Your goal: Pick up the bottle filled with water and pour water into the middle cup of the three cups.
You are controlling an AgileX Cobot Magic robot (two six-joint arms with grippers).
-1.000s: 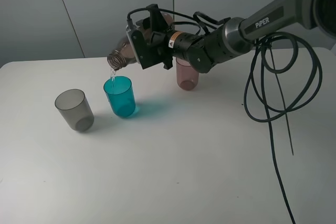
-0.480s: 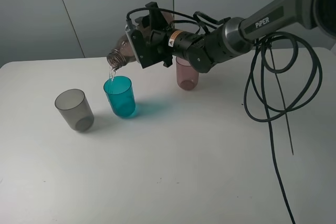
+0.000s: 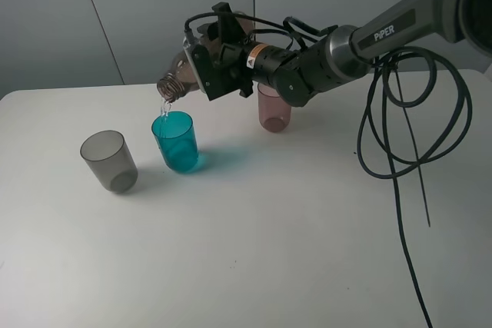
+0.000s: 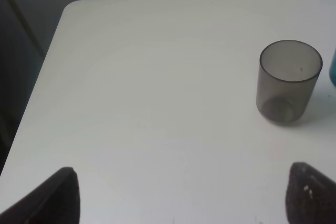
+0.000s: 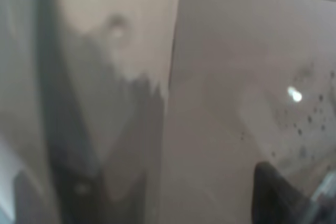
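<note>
My right gripper point(image 3: 219, 63) is shut on the smoky brown bottle point(image 3: 181, 76) and holds it tipped, neck down to the left. A thin stream of water falls from its mouth into the teal middle cup point(image 3: 176, 141) just below. The grey cup point(image 3: 109, 160) stands left of the teal one and the pinkish-mauve cup point(image 3: 274, 109) stands behind, partly hidden by the arm. The right wrist view is filled by the bottle's blurred translucent wall point(image 5: 105, 77). My left gripper point(image 4: 178, 195) is open above bare table, with the grey cup point(image 4: 289, 88) ahead of it.
A black cable bundle point(image 3: 407, 128) loops down from the right arm over the table's right side. The white table point(image 3: 254, 251) has a rounded far-left corner point(image 4: 73, 6). A grey wall stands behind.
The right gripper holds the bottle in nearly the same tipped pose, raised very slightly. Water keeps falling into the teal cup. The cups have not moved.
</note>
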